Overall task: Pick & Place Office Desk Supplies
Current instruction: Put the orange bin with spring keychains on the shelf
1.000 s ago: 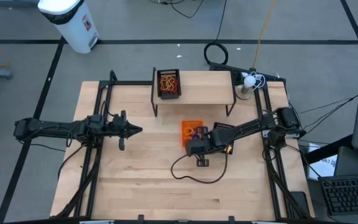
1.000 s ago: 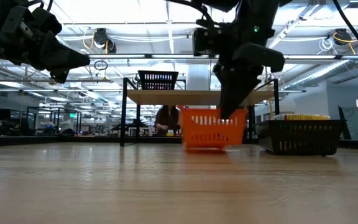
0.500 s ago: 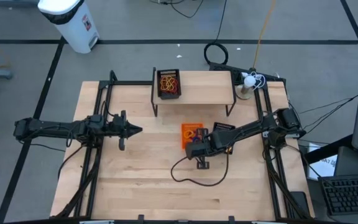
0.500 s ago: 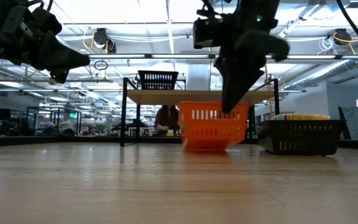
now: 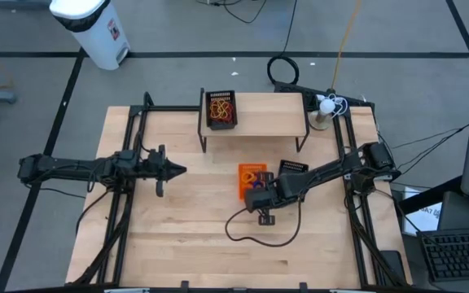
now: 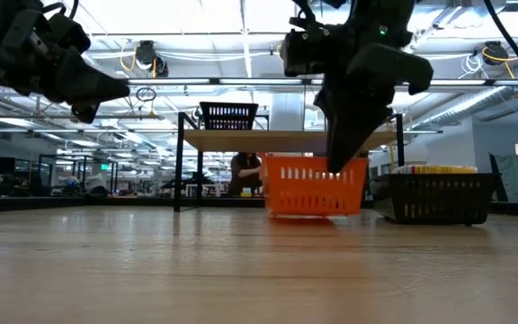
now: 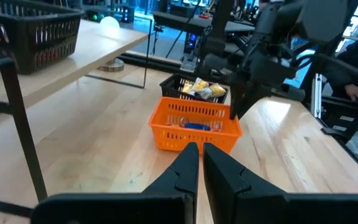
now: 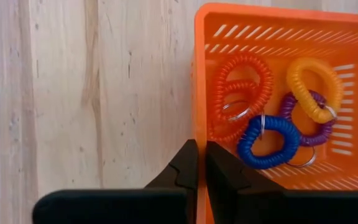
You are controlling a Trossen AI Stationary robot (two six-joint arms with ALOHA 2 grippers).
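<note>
The orange plastic bin (image 5: 251, 175) stands mid-table and holds coiled rings: red (image 8: 241, 87), yellow-orange (image 8: 312, 84), blue (image 8: 266, 140) and purple (image 8: 306, 134). My right gripper (image 8: 199, 163) is over the bin's near end (image 5: 256, 195) and is shut on its wall. One black mesh bin with red and tan rubber bands (image 5: 221, 110) sits on a raised shelf. Another, holding yellow-and-white packets (image 7: 201, 90), rests on the table to the orange bin's right. My left gripper (image 5: 169, 169) hovers shut above the table's left side (image 6: 106, 90), touching nothing. My right gripper pinches the orange bin's near wall (image 8: 199, 124), toward its right end (image 6: 340, 166), coming from above and pointing down. One finger (image 8: 185, 165) is outside the wall and the other is inside the bin. The bin stays upright; whether its base is off the table, I cannot tell.
A wooden shelf on black legs (image 5: 255, 114) spans the far middle of the table. A small lamp (image 5: 324, 106) stands at the far right corner. A black cable (image 5: 255, 232) loops above the table near the right gripper. Bare wood lies toward the near edge (image 5: 218, 260).
My right gripper has moved a little toward the table's near edge, still shut on the orange bin's wall. The bin has come along with it, staying upright and showing larger in the low view.
</note>
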